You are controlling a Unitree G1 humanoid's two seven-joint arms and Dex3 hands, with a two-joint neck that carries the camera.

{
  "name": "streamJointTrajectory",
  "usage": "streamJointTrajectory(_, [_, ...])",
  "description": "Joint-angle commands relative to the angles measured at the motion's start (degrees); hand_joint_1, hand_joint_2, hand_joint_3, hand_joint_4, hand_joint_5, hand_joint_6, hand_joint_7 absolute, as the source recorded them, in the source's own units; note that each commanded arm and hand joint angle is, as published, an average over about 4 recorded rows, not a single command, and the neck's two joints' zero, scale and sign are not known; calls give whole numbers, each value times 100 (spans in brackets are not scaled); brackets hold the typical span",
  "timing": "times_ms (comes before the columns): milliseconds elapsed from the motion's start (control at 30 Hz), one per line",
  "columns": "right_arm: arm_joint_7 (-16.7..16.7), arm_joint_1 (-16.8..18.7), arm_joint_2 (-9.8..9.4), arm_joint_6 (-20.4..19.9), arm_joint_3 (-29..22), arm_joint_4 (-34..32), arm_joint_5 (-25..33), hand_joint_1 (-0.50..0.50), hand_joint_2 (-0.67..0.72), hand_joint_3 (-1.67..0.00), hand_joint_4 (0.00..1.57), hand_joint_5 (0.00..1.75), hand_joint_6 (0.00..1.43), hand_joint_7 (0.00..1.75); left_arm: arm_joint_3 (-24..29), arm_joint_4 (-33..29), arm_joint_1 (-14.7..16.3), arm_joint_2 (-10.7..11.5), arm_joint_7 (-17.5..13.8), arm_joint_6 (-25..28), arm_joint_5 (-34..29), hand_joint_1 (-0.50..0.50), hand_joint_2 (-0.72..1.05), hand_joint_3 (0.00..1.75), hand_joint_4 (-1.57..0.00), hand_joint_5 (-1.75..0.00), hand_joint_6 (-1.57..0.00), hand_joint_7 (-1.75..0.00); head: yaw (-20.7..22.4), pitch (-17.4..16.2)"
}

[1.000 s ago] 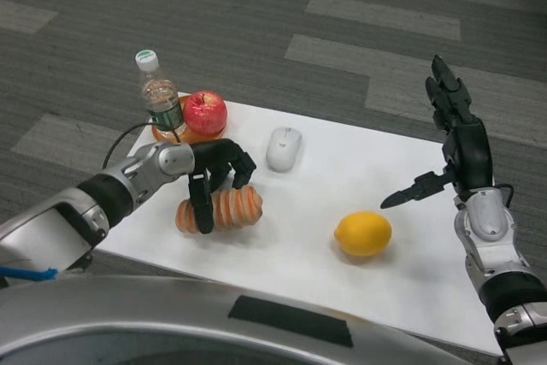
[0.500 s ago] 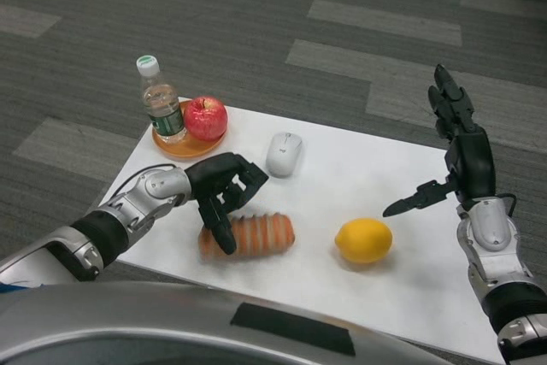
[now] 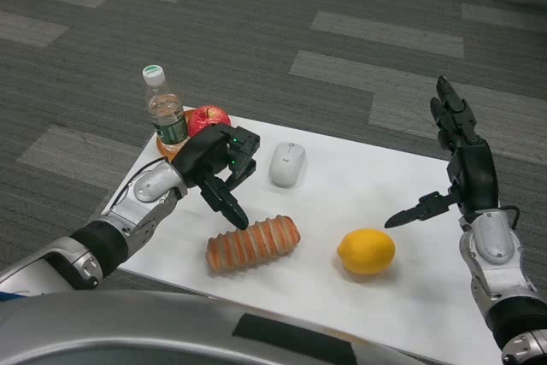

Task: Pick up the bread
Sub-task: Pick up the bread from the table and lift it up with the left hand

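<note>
Bread on table — seemingly just below left robot hand.

The light is bright and even, coming from above. Soft small shadows sit under things on the white table. The picture is sharp.

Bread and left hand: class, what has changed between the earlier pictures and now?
The left hand has let go of the bread and lifted clear; the bread lies on the table. The right hand stays raised and open; lemon and mouse unmoved.
</note>
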Motion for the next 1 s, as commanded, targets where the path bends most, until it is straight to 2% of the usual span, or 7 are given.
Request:
streamJointTrajectory(33, [-30,25,7,0,-46,-39,11,-21,22,0,0,0,0,0,7,-32,33,11,53,-117,-161,50,-10,0,-153,-175,-139,-168,0,0])
streamJointTrajectory(233, [-30,34,18,0,-57,-44,11,-21,15,0,0,0,0,0,-32,-89,33,22,81,-36,-66,50,-2,4,-153,-175,-136,-168,-32,-14])
streamJointTrajectory(333, [-30,34,25,0,-73,-59,11,-21,15,0,0,0,0,0,-39,-89,27,28,81,202,222,50,21,4,-126,-175,-129,-168,-57,-21])
streamJointTrajectory(367, [-30,42,27,0,-81,-66,11,-21,15,0,0,0,0,0,-35,-126,31,30,81,338,411,50,34,2,-106,-175,-119,-168,-54,-20])
streamJointTrajectory(500, [-30,86,42,0,-110,-77,11,-21,15,0,0,0,0,0,119,-583,150,44,75,1204,1393,50,72,9,0,-175,-2,-138,-71,-36])
streamJointTrajectory(633, [-30,110,44,0,-125,-77,11,-21,15,0,0,0,0,0,280,-1282,345,46,79,2175,2258,44,76,9,0,-175,0,-75,-39,-55])
streamJointTrajectory(1000, [-30,124,25,0,-117,-77,11,-19,15,0,0,0,0,0,440,-2194,583,105,312,3326,3843,-18,43,9,0,-175,0,-14,-66,-94])
